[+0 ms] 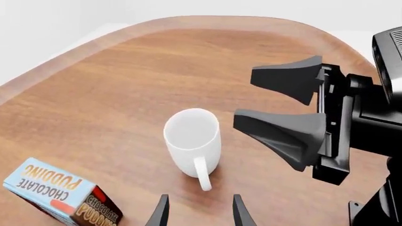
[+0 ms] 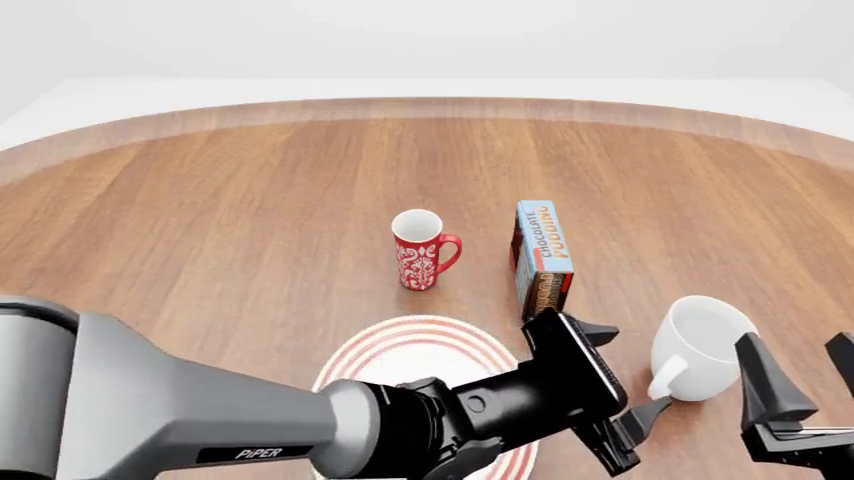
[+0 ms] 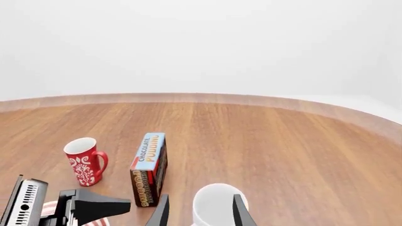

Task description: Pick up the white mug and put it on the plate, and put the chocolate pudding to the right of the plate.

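Flanking the upright white mug point(image 2: 705, 345), left pincer point(image 2: 617, 395) and right pincer point(image 2: 798, 378) both gape wide.

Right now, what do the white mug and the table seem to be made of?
The white mug looks like glazed ceramic: plain, smooth, softly shaded white, though a render leaves that open. The table looks like matte wood: brown grain streaks and a paler rim band.
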`<state>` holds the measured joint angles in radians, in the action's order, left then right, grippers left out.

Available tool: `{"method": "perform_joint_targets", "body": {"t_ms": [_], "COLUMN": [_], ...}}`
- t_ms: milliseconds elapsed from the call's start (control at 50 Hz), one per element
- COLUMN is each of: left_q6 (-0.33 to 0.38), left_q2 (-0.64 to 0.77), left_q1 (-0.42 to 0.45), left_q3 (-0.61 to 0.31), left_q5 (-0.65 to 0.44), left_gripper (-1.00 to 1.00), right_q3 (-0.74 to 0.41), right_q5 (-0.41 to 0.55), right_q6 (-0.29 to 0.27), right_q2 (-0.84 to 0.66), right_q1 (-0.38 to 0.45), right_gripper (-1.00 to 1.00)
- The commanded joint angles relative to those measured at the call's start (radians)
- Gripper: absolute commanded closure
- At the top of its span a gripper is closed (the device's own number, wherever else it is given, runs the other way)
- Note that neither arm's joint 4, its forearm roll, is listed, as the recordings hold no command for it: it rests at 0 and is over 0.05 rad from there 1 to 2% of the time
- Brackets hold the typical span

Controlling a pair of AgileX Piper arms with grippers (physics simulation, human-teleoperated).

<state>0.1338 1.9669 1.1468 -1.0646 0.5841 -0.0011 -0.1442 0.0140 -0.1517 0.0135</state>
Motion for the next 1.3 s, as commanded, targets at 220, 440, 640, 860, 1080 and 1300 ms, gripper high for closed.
{"method": "perform_joint_targets", "body": {"t_ms": [220,440,640,860,1080,1300], "left_q6": [0.009,0.009,0.011,0.011,0.013,0.013], "left_q2": [0.039,0.063,0.085,0.109,0.137,0.165], "left_q1": [0.015,0.022,0.017,0.010,0.009,-0.003], "left_q3": [-0.065,-0.098,-0.124,-0.154,-0.194,-0.221], "left_q5": [-0.042,-0.059,-0.073,-0.088,-0.105,-0.118], "left_gripper": [-1.00,-1.00,-1.00,-1.00,-1.00,-1.00], "right_q3": [0.000,-0.001,-0.001,0.000,0.000,0.000], "right_q5": [0.037,0.033,0.058,0.049,0.049,0.048], "right_q6": [0.004,0.006,0.006,0.006,0.006,0.006], "right_q2": [0.037,0.034,0.059,0.051,0.051,0.051], "right_q1": [0.001,0.003,0.005,0.006,0.006,0.006], "right_gripper": [-1.00,-1.00,-1.00,-1.00,-1.00,-1.00]}}
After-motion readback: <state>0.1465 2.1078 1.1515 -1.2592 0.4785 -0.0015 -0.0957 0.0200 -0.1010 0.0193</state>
